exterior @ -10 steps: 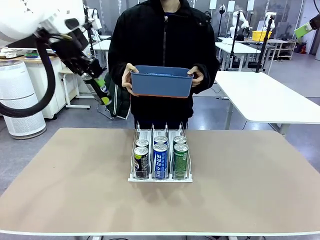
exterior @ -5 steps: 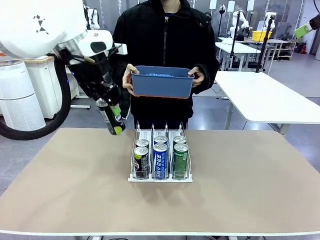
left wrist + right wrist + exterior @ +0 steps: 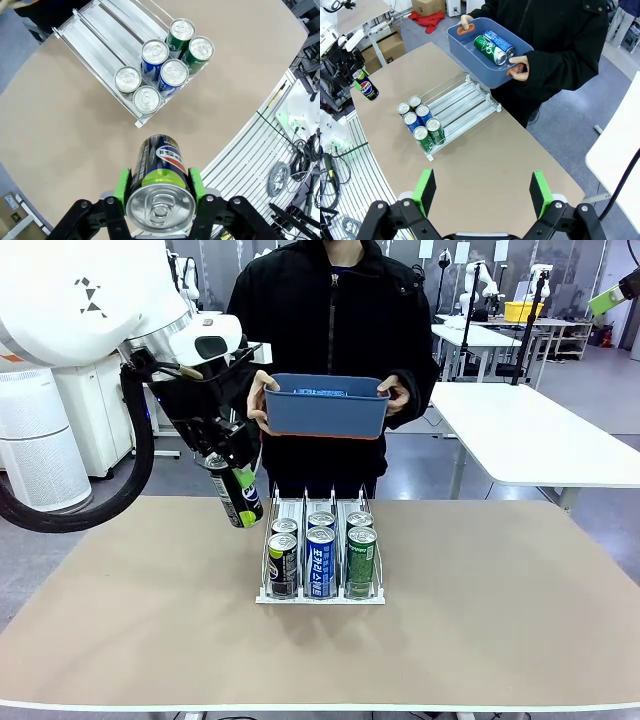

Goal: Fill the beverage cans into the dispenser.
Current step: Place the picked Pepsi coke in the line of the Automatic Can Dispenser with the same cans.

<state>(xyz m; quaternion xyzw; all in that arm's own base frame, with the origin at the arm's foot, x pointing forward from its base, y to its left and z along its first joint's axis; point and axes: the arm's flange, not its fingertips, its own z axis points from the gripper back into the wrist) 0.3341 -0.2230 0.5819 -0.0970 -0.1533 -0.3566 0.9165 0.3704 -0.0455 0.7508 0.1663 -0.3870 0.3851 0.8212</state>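
One move matters: over the tabletop (image 3: pixel 500 620), the left arm has swung in and down beside the dispenser (image 3: pixel 320 597), near its far left corner. The left hand (image 3: pixel 159 192) is clenched on a tilted black-and-green Pepsi can (image 3: pixel 238 498), seemingly close to loading. Six cans (image 3: pixel 321 555) stand at the front. The right hand (image 3: pixel 482 195) hangs spread, empty.

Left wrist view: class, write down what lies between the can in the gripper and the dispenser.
Bare table only: the left wrist view shows the black-and-green can in the left gripper and the dispenser with nothing lying between them.
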